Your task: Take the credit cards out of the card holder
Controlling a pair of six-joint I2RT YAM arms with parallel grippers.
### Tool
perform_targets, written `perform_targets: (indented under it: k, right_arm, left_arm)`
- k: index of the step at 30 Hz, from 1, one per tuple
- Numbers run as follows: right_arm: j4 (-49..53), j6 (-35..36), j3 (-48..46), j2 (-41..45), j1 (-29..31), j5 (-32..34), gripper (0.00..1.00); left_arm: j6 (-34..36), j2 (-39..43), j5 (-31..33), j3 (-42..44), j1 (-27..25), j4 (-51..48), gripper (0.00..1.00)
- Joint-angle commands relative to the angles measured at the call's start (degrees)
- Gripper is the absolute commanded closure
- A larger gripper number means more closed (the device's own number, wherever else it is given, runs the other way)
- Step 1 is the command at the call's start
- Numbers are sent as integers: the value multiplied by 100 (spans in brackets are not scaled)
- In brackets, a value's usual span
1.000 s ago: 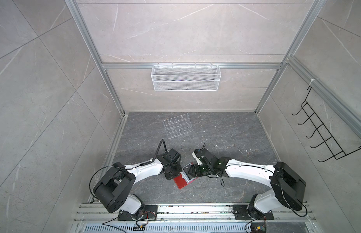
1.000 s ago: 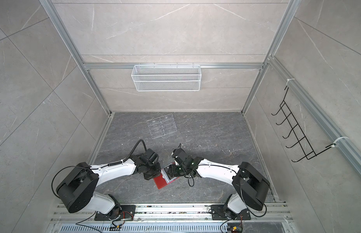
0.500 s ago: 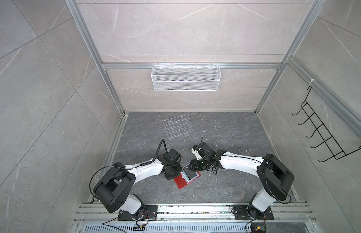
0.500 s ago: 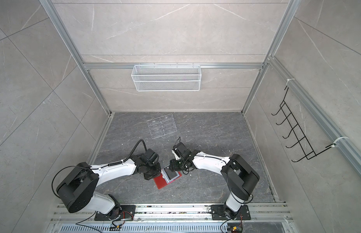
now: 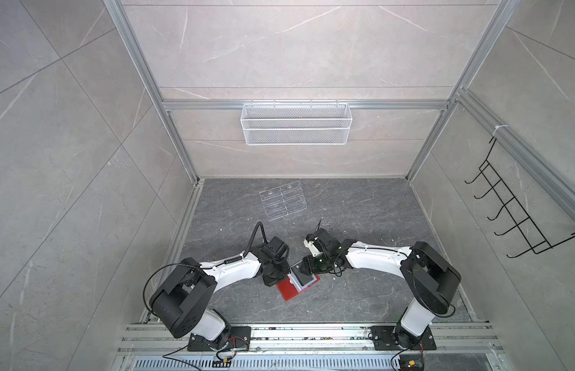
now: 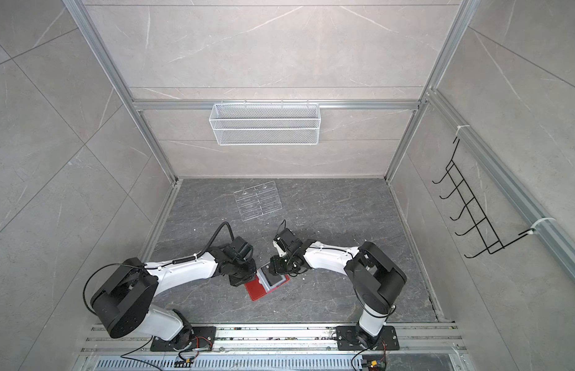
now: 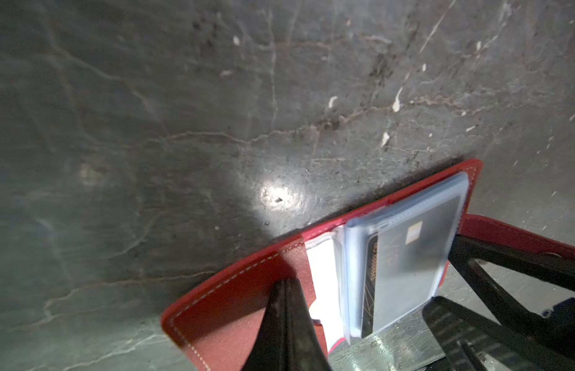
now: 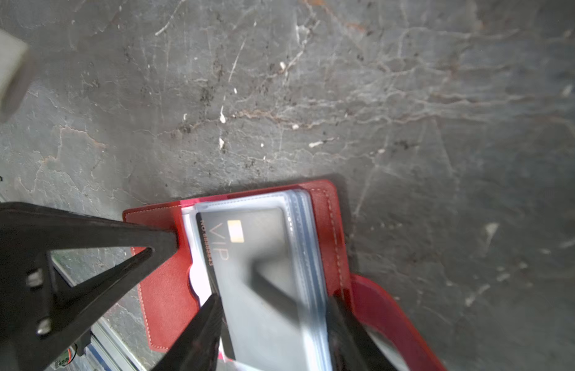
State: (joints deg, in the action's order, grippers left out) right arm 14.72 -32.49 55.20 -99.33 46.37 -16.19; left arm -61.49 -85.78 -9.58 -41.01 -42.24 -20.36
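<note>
The red card holder (image 5: 287, 289) (image 6: 255, 290) lies open on the dark floor near the front. Its clear sleeves are stacked on the right half. A dark credit card (image 8: 247, 257) (image 7: 411, 257) with pale "VIP" lettering sits in the top sleeve. My left gripper (image 7: 287, 282) (image 5: 282, 278) is shut, its tip pressing on the bare red left flap. My right gripper (image 8: 274, 300) (image 5: 303, 273) is open and straddles the sleeve stack, with one finger at the card's free edge and the other at the far edge by the strap (image 8: 392, 308). Any other cards are hidden.
A clear acrylic rack (image 5: 283, 204) lies flat further back on the floor. A white mesh basket (image 5: 295, 123) hangs on the back wall. A black hook rack (image 5: 511, 215) hangs on the right wall. Aluminium rails (image 5: 295, 334) run along the front.
My right gripper has shifted slightly and come lower over the sleeve stack, and its elbow has swung in. The left gripper has stayed pressed on the flap.
</note>
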Motion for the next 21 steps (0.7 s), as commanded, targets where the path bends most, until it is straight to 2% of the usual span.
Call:
perform_targets:
  k: [1, 12, 21]
  right_arm:
    - [-59, 72, -26, -131, -3, 64, 46]
    - [-678, -350, -617, -18, 67, -567, 44]
    - [-1090, -952, -1168, 407, 299, -607, 44]
  left_arm:
    - [76, -396, 93, 167, -100, 340, 100]
    - [101, -529, 132, 197, -100, 451, 100]
    - [93, -677, 150, 322, -100, 664, 100]
